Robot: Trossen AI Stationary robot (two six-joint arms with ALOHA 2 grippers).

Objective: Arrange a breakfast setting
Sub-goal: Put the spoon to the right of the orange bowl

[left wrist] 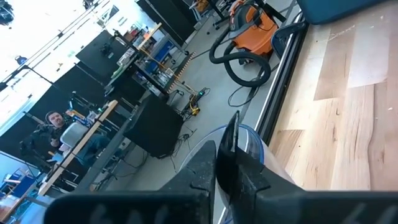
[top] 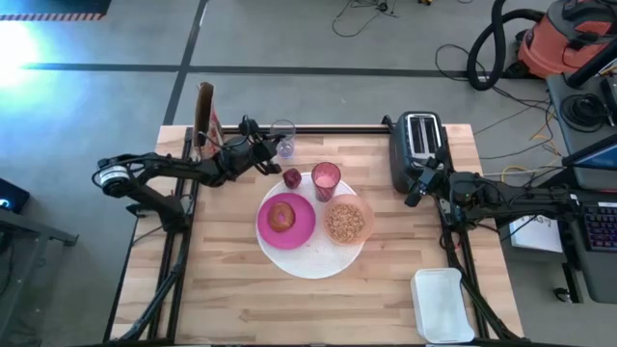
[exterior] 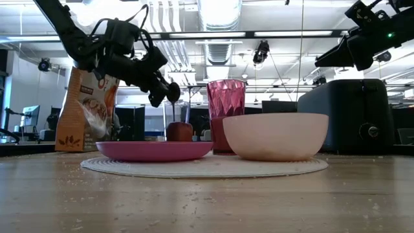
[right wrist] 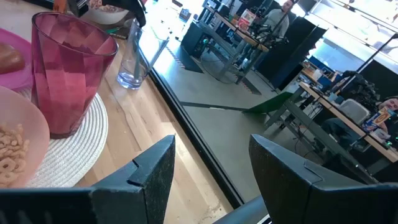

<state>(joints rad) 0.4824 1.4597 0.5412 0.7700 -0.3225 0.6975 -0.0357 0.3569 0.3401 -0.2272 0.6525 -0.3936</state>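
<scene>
A big white round disc (top: 310, 258) lies mid-table. On it are a magenta plate (top: 301, 229) with round toasted bread (top: 281, 216), a translucent pink bowl (top: 347, 222) of cereal and a pink tumbler (top: 326, 180). A small dark-red fruit (top: 292, 177) sits by the tumbler. My left gripper (top: 267, 149) is shut at a clear glass (top: 282, 133) near the far edge. My right gripper (top: 416, 196) is open and empty beside the toaster. My left gripper has nothing between its two fingertips, slanting down from the table's left.
A black toaster (top: 416, 145) stands at the far right. A cereal box (top: 204, 114) stands at the far left corner. A white lidded container (top: 442, 304) lies at the near right. Bare wood shows along the near edge.
</scene>
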